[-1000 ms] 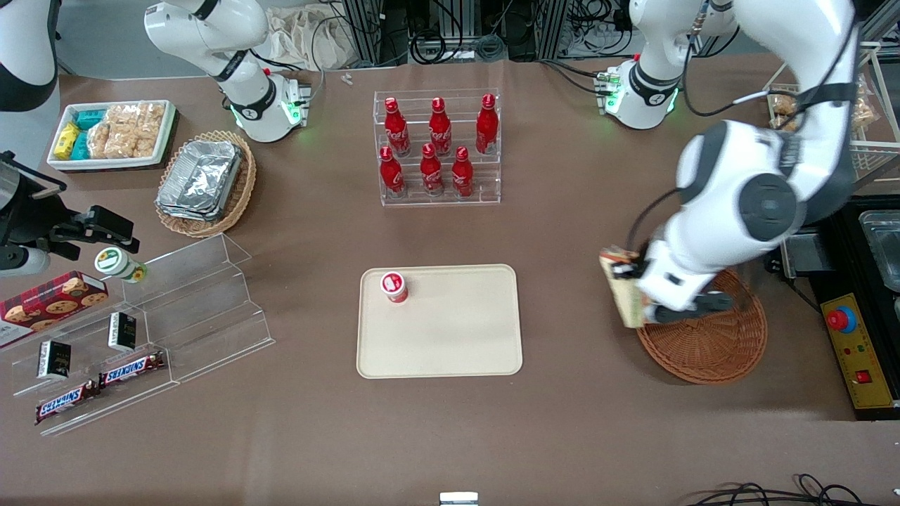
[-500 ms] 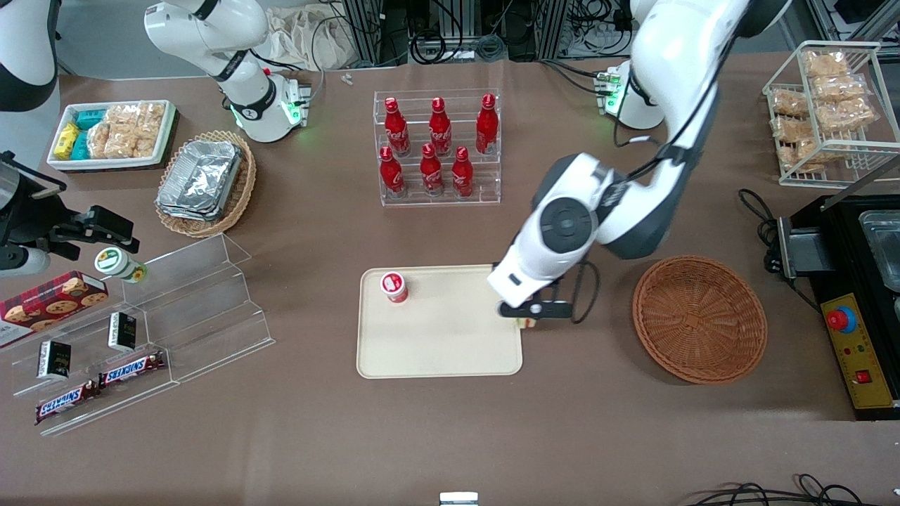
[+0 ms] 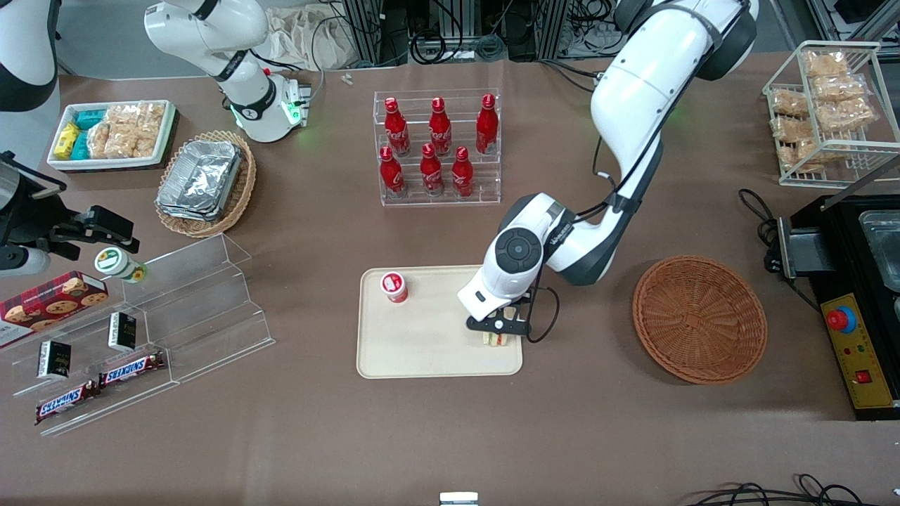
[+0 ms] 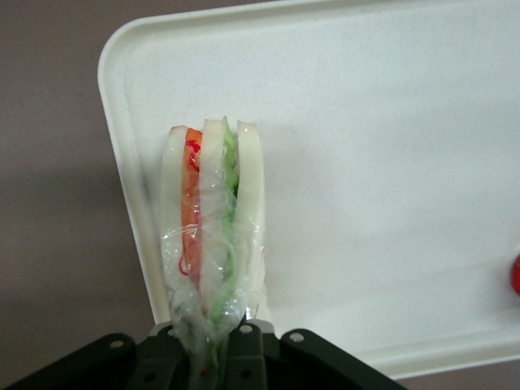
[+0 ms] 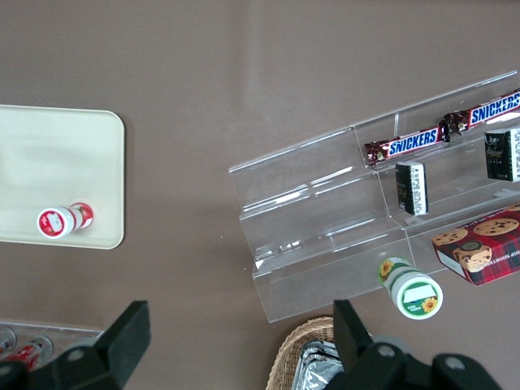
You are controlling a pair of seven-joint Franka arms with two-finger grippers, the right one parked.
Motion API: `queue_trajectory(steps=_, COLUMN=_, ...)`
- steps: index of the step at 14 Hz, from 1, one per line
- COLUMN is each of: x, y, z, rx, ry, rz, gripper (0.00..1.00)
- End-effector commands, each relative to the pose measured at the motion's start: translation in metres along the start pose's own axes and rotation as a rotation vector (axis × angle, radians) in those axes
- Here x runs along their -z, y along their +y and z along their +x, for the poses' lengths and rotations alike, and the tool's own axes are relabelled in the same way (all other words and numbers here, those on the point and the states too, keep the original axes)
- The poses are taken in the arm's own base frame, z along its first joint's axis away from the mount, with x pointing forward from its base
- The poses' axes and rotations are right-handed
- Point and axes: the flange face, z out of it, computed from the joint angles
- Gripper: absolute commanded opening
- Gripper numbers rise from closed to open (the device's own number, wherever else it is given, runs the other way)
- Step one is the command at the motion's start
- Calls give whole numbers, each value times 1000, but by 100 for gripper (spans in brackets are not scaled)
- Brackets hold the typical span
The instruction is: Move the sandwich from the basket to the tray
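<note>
Pinching the wrapped sandwich between narrowly set fingers, the claw hangs over the tray, just inside the tray's corner that lies nearest the front camera on the working arm's end. In the wrist view the sandwich stands on edge in clear film, white bread outside with orange, red and green layers between, held at one end by the black fingers, its other end pointing at the tray's long rim nearest the front camera. Whether its lower edge touches the tray floor cannot be told.

On the same tray, close to the corner farthest from the front camera on the parked arm's end, stands a small red-and-white cup, well apart from the sandwich, with bare tray floor between them.

Toward the working arm's end of the table sits the round reddish-brown basket, holding nothing, apart from the tray with open brown tabletop between. Farther from the camera than the tray is a clear rack of red bottles. Toward the parked arm's end, a clear stepped shelf carries chocolate bars and small dark boxes, and farther off lie a tan basket of foil trays and a white tray of snack packets. A wire rack of snack bags stands near the table's corner at the working arm's end.
</note>
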Motion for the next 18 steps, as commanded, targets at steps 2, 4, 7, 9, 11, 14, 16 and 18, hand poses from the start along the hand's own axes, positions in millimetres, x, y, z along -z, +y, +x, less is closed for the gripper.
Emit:
queue_trajectory(steps=2, x=-1, y=6, z=6, rx=-9, ry=32, rz=26, gripper=75)
queue_trajectory(steps=4, x=21, y=6, z=9, rx=-26, ry=72, rz=33, gripper=100)
queue_trajectory(steps=7, x=77, y=-2, z=15, rx=-33, ry=157, rz=50, gripper=100)
queue_trajectory(steps=9, x=119, y=-28, z=22, rx=29, ry=168, rz=65, gripper=100)
queue_trajectory(steps=11, x=173, y=-49, z=15, rx=67, ry=156, rz=88, gripper=100)
queue_trajectory(steps=14, x=272, y=-135, z=18, rx=220, ry=162, rz=13, gripper=100)
queue_trajectory(steps=16, x=315, y=-181, z=9, rx=176, ry=155, rz=18, gripper=100)
queue_trajectory(steps=18, x=338, y=-221, z=-4, rx=102, ry=88, rz=23, gripper=100)
